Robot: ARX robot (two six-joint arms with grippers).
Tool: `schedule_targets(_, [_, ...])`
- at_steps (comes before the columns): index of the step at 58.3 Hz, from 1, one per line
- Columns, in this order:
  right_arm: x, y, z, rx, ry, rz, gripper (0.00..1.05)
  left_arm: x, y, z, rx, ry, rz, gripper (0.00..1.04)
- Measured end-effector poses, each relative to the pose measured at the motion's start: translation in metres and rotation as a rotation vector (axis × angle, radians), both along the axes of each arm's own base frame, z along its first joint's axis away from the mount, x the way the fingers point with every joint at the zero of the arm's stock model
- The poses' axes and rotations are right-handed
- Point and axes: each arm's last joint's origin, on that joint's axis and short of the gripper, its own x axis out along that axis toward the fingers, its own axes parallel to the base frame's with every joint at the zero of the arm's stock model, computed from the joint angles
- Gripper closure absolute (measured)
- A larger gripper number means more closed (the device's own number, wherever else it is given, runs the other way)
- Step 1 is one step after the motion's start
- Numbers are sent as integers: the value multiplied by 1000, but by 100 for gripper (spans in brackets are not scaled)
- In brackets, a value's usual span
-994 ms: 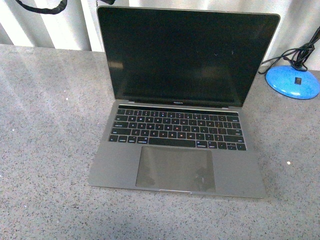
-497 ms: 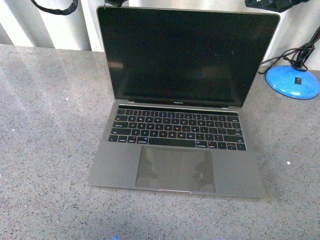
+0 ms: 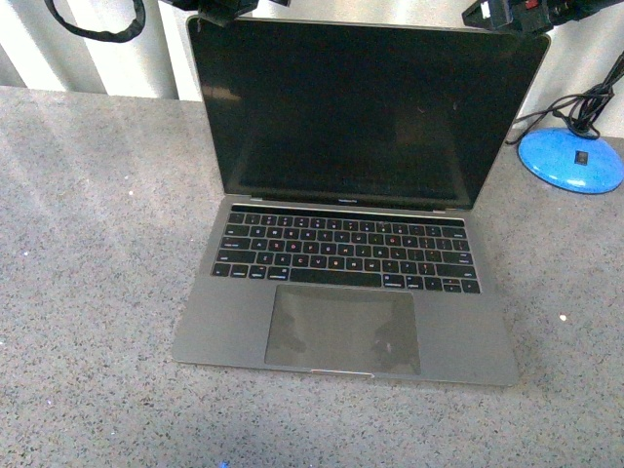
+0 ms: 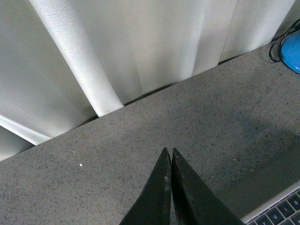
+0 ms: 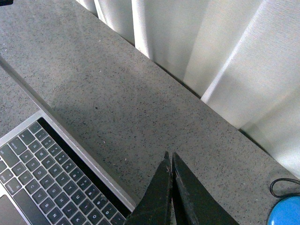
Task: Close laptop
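Observation:
The grey laptop (image 3: 341, 292) lies open in the middle of the table, its black screen (image 3: 361, 107) upright and its keyboard facing me. My left gripper (image 3: 216, 14) is shut and empty, just above the lid's top left corner. My right gripper (image 3: 499, 14) is shut and empty, just above the lid's top right corner. In the left wrist view the shut gripper (image 4: 169, 151) hangs over bare table, with a corner of the laptop (image 4: 281, 211) beside it. In the right wrist view the shut gripper (image 5: 169, 154) hangs over the table beside the laptop's keyboard (image 5: 42, 173).
The grey speckled table (image 3: 88, 292) runs back to a white curtain (image 3: 117, 58). A blue round base (image 3: 571, 159) with a black cable sits at the back right of the laptop. A black cable loop (image 3: 93, 24) hangs at the top left.
Both grippers have come down into the front view, to the lid's two top corners. The black cable loop has dropped lower. The laptop stays open.

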Motion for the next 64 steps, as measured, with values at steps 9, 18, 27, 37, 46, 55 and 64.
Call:
schedule_targets(9, [-7,0,-2,9,1,-3,104,-6,1,0,3,17,-1,101])
schedule_targets(18, [-15,2,-4,21,5,-10,104,-11,2,1,7,30,-1,101])
schedule_targets(27, [-21,4,-5,35,12,-19,104,-16,3,1,5,44,0,101])
schedule_targets(37, [-24,7,-8,43,22,-27,104,-20,3,0,-9,70,12,101])
schedule_targets(46, [-28,8,-12,47,43,-25,104,-23,2,-4,-1,121,8,101])
schedule_targets(55, [-28,9,-13,47,50,-21,104,-24,0,-5,4,131,1,101])
schedule_targets(64, [-30,9,-15,47,58,-18,104,-25,-4,-5,5,133,-8,101])
